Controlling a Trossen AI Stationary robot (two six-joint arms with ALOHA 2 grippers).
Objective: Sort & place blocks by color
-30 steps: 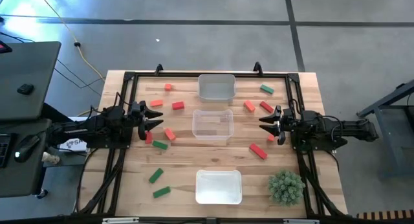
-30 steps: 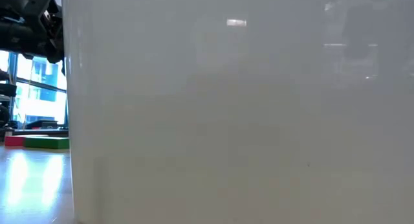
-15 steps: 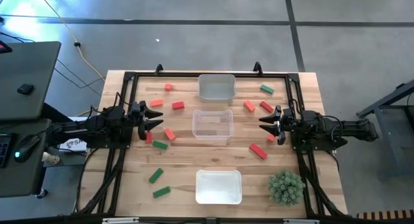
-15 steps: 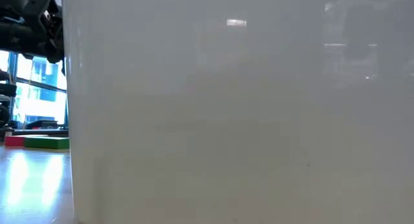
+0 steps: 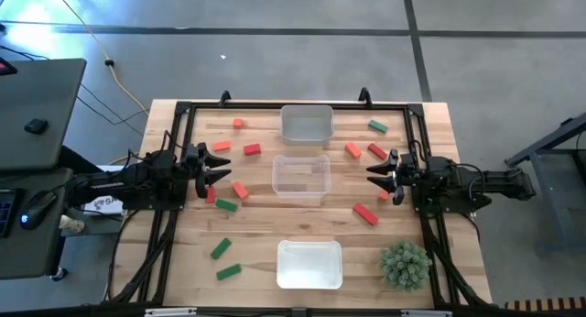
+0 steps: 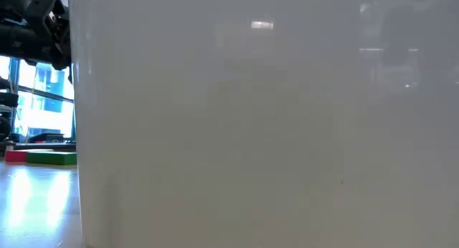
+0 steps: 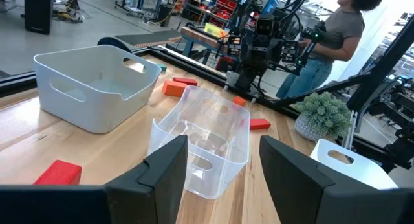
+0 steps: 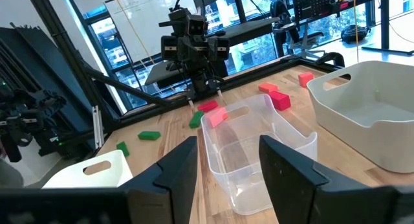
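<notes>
From above, the wooden tabletop (image 5: 439, 134) carries three trays in a line down its middle: a grey one (image 5: 306, 124) at the far edge, a clear one (image 5: 300, 177) in the centre and a white one (image 5: 309, 264) at the near edge. The blocks (image 5: 251, 149) lie scattered on the bare wood on both sides of the trays, none inside a tray. I count about fourteen: four green, the rest orange-red or deep red, though a couple sit half under the arms and are hard to count. One spiky green plant ball (image 5: 405, 264) stands near the right front corner. The left gripper (image 5: 220, 166) and the right gripper (image 5: 376, 175) face each other across the clear tray, each with fingers spread and holding nothing.

At table height, the white tray's wall fills nearly everything; a red and a green block show at the left edge.

From the left wrist, a person stands beyond the table, cut off by the frame.

From the right wrist, the clear tray lies ahead, blocks beyond it.
</notes>
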